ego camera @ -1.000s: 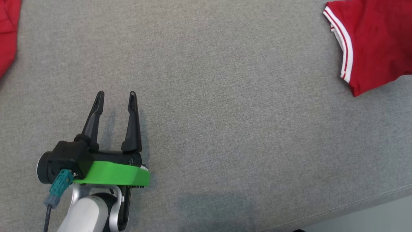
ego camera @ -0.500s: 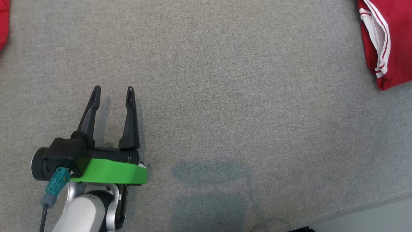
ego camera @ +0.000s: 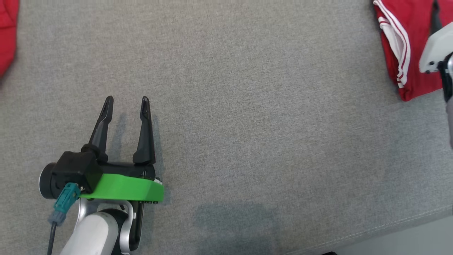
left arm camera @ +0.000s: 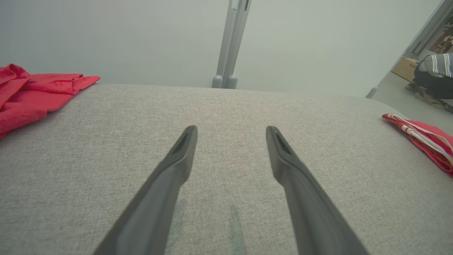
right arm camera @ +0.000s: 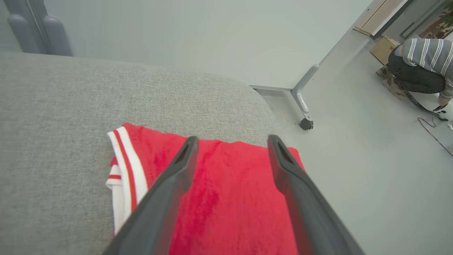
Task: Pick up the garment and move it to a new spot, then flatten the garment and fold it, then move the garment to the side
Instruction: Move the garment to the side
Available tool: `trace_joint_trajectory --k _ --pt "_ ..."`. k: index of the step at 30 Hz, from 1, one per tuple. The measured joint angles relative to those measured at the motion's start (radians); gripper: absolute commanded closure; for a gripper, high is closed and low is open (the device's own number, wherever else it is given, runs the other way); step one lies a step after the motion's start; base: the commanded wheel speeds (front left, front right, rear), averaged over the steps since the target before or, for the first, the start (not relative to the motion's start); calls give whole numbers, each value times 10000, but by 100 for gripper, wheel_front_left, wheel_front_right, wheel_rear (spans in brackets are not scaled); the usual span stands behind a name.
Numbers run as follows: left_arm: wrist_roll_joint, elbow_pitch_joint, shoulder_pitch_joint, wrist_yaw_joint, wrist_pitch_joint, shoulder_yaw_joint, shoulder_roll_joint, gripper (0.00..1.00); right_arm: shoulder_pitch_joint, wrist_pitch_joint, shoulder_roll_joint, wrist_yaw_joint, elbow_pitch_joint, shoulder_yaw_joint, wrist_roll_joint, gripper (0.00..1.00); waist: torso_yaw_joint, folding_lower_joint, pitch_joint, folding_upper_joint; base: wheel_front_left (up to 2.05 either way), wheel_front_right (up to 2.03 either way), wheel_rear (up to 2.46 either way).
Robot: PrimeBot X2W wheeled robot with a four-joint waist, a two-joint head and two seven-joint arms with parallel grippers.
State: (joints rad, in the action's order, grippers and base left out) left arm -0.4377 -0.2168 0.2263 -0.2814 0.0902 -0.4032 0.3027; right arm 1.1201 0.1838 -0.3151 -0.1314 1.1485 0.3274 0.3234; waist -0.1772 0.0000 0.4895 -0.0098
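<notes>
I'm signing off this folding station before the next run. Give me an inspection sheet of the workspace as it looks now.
Surface: grey fabric top, flat.
Job's things: folded red garment with white striped trim, at the right edge.
Clutter: second red cloth, crumpled at the far left.
Grippers: left gripper, jaws apart over bare fabric; right gripper, jaws apart above the garment, holding nothing.
Cables: teal-plugged cable at the left wrist.
Surroundings: pale floor, wheeled frame leg, crouching person.
</notes>
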Motion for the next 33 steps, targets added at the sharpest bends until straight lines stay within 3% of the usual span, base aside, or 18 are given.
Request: trace_joint_trajectory --k 11,17,22,28,33 --pt "-650 1034 -145 272 894 221 -376 0 130 752 855 0 228 -2201 -1177 0 -16 0 -1464 0 0 0 0" --pt "-1095 1616 -748 303 1285 717 -393 0 -1084 780 1131 0 -1707 -3783 -2978 0 36 0 -2489 0 0 0 0" --pt "-1258 1918 -1319 -25 1490 1283 -385 0 -2847 790 888 0 -3831 -5033 -4525 0 108 0 -3425 0 0 0 0" --pt "-1260 1950 -1810 -104 1576 1423 -387 0 -4807 410 825 0 -6040 -5292 -5542 0 270 0 -4093 0 0 0 0" --pt "-1241 1990 -2242 -174 1582 1352 -380 0 -6420 -40 1214 2 -7885 -4809 -5311 0 542 0 -4362 0 0 0 0"
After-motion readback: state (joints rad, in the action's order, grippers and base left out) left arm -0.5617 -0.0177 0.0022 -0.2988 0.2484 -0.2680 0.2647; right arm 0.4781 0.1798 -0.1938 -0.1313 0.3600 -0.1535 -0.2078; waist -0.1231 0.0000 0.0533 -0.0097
